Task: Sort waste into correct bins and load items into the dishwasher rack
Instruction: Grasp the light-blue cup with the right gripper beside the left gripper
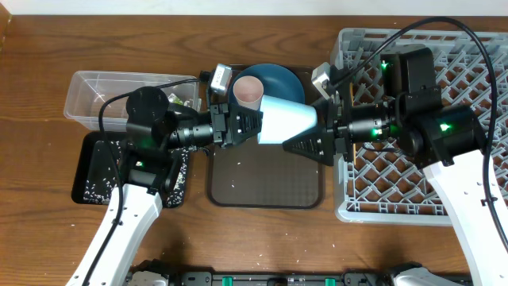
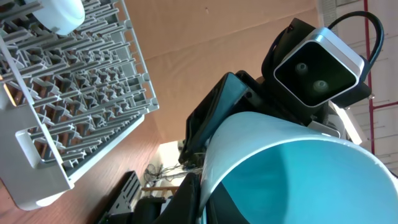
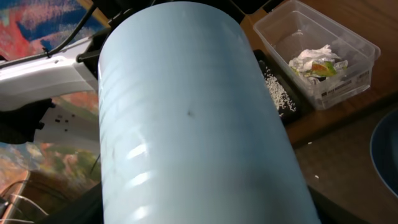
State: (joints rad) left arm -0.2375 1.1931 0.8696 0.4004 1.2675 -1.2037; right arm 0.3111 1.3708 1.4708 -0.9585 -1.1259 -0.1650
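The light blue cup [image 1: 286, 121] lies on its side in the air above the dark brown serving tray [image 1: 266, 187], between both grippers. My left gripper [image 1: 242, 125] is shut on its rim, one finger inside, as the left wrist view shows [image 2: 202, 180]. My right gripper [image 1: 316, 135] straddles its narrow base end and is not yet closed on it; the cup [image 3: 199, 124] fills the right wrist view. The pink cup [image 1: 248, 91] stands on the blue plate [image 1: 282, 78]. The grey rack [image 1: 444, 191] is at the right. Chopsticks and carrot are out of view.
The clear box [image 1: 99, 91] at the left holds white tissue [image 3: 314, 57] and a yellow-green wrapper [image 3: 324, 67]. The black tray [image 1: 91, 171] in front of it holds rice grains [image 3: 277, 93]. A white rounded thing [image 2: 59, 14] sits in the rack [image 2: 81, 93].
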